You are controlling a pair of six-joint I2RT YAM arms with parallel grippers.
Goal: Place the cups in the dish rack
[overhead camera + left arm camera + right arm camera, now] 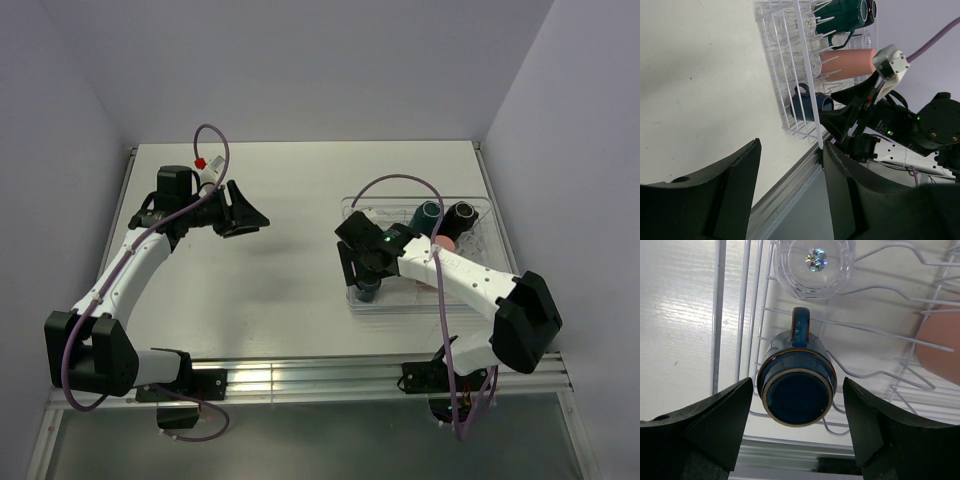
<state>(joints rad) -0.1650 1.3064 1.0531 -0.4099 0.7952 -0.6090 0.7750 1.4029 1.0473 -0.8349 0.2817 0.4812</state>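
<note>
White dish rack sits on the right of the table. It holds a dark blue mug at the near-left corner, a glass tumbler just beyond it, a salmon cup lying mid-rack, and a green mug and black mug at the far edge.

One rack. Three handled mugs: green mug, black mug, blue mug. One salmon cup. One tumbler shows plainly; further clear glasses among the prongs are too faint to count. Two arms, one gripper each: left gripper, right gripper
</note>
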